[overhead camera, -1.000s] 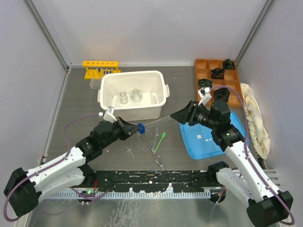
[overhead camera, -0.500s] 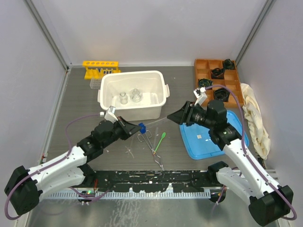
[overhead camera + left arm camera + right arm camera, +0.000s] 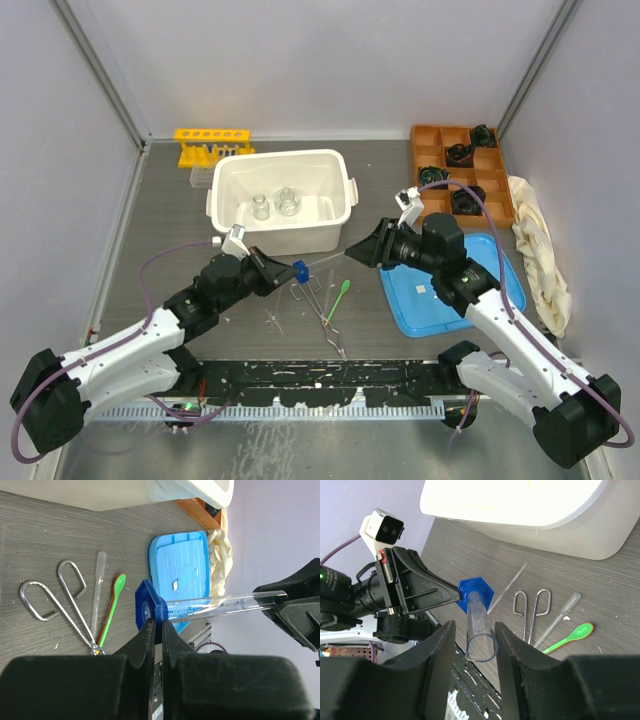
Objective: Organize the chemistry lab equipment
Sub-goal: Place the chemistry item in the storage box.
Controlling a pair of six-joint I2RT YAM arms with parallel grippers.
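Jaws: left jaws point(image 3: 156, 630) pressed on the blue base of the cylinder point(image 3: 220, 606); right jaws point(image 3: 472, 637) spread, one finger on each side of the tube's open end, no contact visible.
Cylinder place: held level in the air between the two arms, above the bench point(image 3: 170, 215), in front of the tub point(image 3: 283, 200).
Step, as I judge it: handover of the cylinder from left to right.
How to do it well: let the right jaws settle on the glass short of the lip, squarely across the tube, before the left lets go; a grip at the very rim could slip off.
Pressure: gentle, since the tube looks thin-walled and smooth; a hard squeeze risks a crack, a weak one a slide.
Release: left should open only when the tube sits firm, then back away along the tube's line so the base does not catch.
Cylinder make: clear, round, printed marks along it, flat-sided blue plastic foot.
Tongs point(image 3: 60, 602): bright bent wire, two loops, lying flat on the bench.
Spatula point(image 3: 114, 602): green, spoon-tipped, just beside the tongs.
Pipette point(image 3: 98, 587): clear, thin, between the two.
Bench make: dark, wood-grained.
Tub make: white, glossy, rounded rim, small flasks point(image 3: 275, 205) inside.
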